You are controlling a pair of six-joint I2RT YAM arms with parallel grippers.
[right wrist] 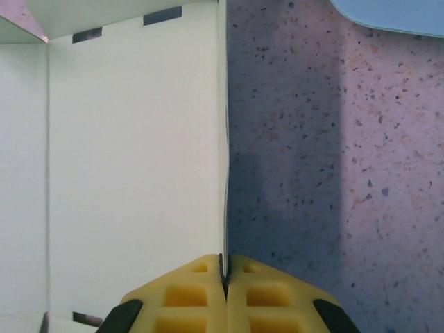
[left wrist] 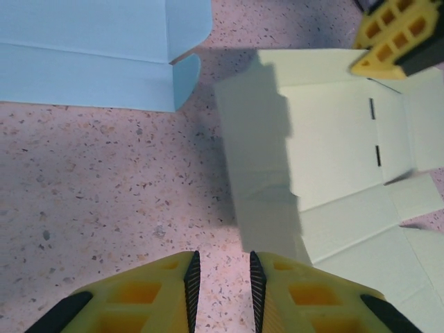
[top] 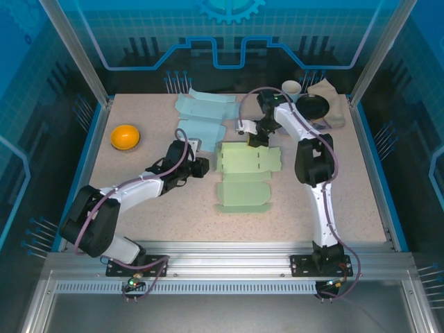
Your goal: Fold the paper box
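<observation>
The pale green paper box point(top: 246, 170) lies partly unfolded in the middle of the table, its far panel standing up. My right gripper point(top: 255, 141) reaches down at that far edge. In the right wrist view the gripper point(right wrist: 225, 267) is shut on the thin upright edge of the box panel point(right wrist: 132, 159). My left gripper point(top: 202, 166) lies low just left of the box. In the left wrist view it point(left wrist: 222, 260) is open by a narrow gap with bare tabletop between the pads, and the box point(left wrist: 333, 139) is just ahead to the right.
Light blue flat box blanks point(top: 205, 114) lie at the back, left of the right arm. An orange bowl point(top: 125, 136) sits at the left. A black bowl point(top: 313, 106), a white cup point(top: 291, 87) and a beige cloth point(top: 331, 104) crowd the back right corner.
</observation>
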